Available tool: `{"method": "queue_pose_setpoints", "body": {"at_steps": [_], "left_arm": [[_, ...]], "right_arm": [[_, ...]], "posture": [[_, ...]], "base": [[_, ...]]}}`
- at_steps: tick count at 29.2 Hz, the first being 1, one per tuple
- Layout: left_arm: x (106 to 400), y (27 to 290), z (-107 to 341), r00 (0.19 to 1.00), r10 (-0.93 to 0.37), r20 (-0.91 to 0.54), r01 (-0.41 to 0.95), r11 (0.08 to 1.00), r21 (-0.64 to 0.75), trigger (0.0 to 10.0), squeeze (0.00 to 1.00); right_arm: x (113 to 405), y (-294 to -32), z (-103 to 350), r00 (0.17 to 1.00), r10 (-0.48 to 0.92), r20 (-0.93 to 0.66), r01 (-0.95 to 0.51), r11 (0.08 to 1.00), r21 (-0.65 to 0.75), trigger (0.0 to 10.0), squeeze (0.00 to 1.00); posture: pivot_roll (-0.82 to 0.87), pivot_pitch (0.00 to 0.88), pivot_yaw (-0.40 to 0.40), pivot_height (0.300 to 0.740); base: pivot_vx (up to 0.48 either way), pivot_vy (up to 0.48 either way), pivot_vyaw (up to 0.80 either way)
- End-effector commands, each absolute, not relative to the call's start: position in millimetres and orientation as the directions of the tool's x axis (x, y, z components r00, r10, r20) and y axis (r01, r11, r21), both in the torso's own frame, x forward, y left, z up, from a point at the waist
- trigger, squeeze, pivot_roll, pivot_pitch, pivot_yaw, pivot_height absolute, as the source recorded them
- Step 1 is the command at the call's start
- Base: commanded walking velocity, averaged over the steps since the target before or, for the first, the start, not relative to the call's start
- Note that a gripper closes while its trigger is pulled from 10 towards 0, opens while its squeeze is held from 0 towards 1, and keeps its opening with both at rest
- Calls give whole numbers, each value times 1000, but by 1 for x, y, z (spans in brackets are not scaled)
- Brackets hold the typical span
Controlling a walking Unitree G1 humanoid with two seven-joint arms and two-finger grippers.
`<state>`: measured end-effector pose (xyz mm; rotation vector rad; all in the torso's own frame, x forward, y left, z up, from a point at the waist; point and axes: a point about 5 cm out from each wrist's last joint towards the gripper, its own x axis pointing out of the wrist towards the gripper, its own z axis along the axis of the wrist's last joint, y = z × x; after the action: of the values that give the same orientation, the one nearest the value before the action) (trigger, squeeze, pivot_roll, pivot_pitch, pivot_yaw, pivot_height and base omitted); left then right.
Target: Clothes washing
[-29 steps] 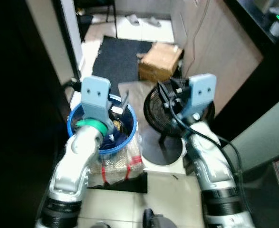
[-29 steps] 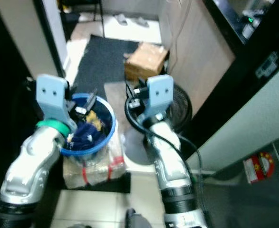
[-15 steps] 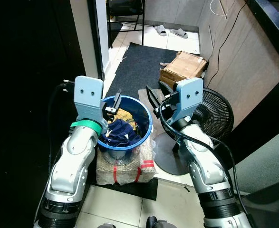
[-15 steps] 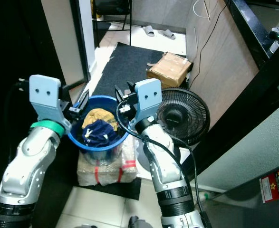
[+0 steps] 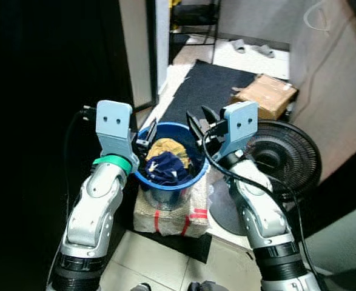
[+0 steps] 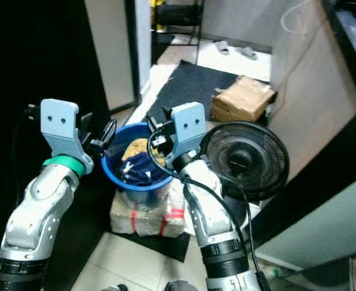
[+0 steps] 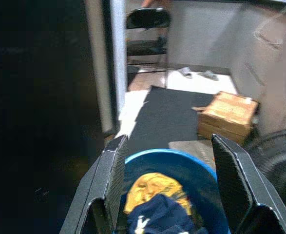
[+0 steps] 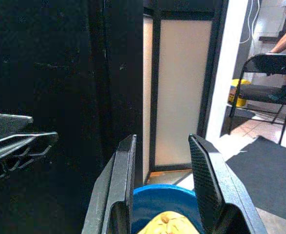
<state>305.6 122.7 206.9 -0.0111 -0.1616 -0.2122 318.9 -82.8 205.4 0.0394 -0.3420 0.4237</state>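
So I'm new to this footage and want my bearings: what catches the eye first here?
A blue bucket of navy and yellow clothes sits on a wrapped bundle at the centre. The left gripper and right gripper hover open at opposite sides of its rim. A black fan stands to the right, and a cardboard box lies beyond.

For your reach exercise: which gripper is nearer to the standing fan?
Right. The right gripper hangs over the bucket's rim on the side next to the fan; the left gripper is at the bucket's far rim, across from the fan.
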Motion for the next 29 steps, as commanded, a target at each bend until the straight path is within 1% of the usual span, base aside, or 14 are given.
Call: {"method": "queue_pose_setpoints", "body": {"at_steps": [1,12,21,29], "left_arm": [[307,123,201,969,-209,131,211,977,0,10000,0],[319,127,206,969,-196,150,191,980,48,10000,0],[319,126,202,970,-202,135,198,979,44,10000,0],[321,124,199,969,-208,130,203,978,51,10000,0]], "right_arm": [[318,-86,205,864,377,334,-395,919,-14,10000,0],[322,-90,205,880,336,335,-360,933,11,10000,0],[322,-93,205,885,321,337,-352,935,36,10000,0],[323,-93,205,889,316,331,-351,935,50,10000,0]], "posture": [[39,66,-7,740],[33,66,-3,740],[32,63,-4,740],[34,58,-4,740]], "base": [[0,0,0],[0,0,0],[0,0,0],[0,0,-727]]}}
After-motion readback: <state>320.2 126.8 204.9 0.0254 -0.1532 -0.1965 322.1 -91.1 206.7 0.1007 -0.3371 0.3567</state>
